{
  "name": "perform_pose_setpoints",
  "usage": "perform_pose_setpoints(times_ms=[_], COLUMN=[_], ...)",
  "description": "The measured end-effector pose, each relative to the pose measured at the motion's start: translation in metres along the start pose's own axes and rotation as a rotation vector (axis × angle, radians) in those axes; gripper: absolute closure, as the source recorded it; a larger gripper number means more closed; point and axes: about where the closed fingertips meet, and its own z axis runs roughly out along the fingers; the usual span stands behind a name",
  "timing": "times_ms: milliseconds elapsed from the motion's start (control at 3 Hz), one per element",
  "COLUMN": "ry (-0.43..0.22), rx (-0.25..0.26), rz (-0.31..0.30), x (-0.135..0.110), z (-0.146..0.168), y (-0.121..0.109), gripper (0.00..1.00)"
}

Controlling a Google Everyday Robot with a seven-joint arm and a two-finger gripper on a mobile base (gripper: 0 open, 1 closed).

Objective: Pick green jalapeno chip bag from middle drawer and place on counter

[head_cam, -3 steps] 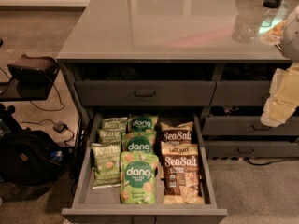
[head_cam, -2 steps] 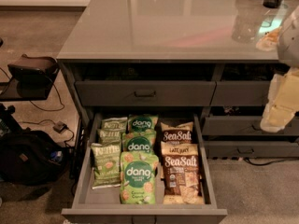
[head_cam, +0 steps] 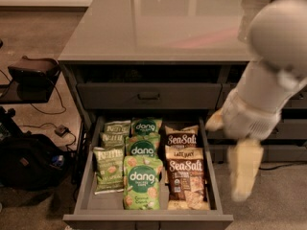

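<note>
Pale hand (head_cam: 229, 152) lowered beside middle drawer (head_cam: 87, 178)

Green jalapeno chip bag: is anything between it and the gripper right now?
Nothing covers the green jalapeno chip bag in the left column of the middle drawer. The gripper hangs by the drawer's right wall, so the dang bags and Sea Salt bags lie between them sideways.

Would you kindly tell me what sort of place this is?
Likely an office snack kitchen: a glossy counter over an open drawer stocked with chip bags, a backpack on the floor. The gripper hangs right of that drawer.
</note>
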Motion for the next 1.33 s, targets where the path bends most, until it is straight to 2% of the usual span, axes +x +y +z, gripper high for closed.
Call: perform_pose_setpoints(times_ms=[333, 667, 1000, 1333], ry=[-0.055, -0.117, -0.223, -0.35], rx=[-0.171, -0.207, -0.2, -0.177], rz=[-0.065, -0.103, -0.135, -0.152], x=[-0.02, -0.044, -0.071, -0.095], z=[0.086, 0.142, 0.175, 0.19], y=[0.012, -0.004, -0.025, -0.047], gripper=[0.0, 0.0, 0.0, 0.0])
